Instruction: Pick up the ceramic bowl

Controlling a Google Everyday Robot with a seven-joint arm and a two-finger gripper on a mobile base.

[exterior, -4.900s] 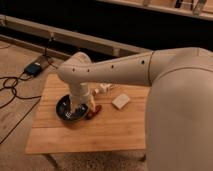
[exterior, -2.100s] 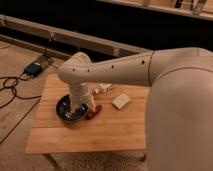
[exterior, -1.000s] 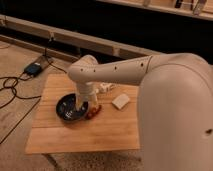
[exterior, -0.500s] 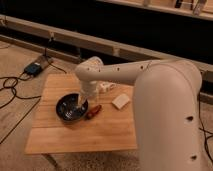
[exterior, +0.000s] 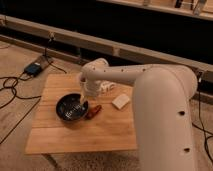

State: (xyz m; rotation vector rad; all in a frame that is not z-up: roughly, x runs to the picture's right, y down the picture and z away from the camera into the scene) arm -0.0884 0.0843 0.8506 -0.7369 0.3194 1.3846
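Observation:
The ceramic bowl (exterior: 70, 108) is a wide, shallow, dark glossy dish with pale speckles inside. It sits on the left half of the wooden table (exterior: 60, 137). My white arm reaches in from the right, bends at an elbow above the table and points down. My gripper (exterior: 82, 102) is at the bowl's right rim, just over its inner edge. The wrist hides how it meets the rim.
A small red-brown object (exterior: 94, 111) lies right beside the bowl. A white flat item (exterior: 120, 101) lies further right, and a white object (exterior: 106, 88) sits behind the arm. Cables and a blue box (exterior: 34, 68) lie on the floor at left. A dark wall runs behind.
My arm has swung rightward and back, so the elbow is now behind the bowl and more of the bowl's inside shows. The bowl has stayed on the table.

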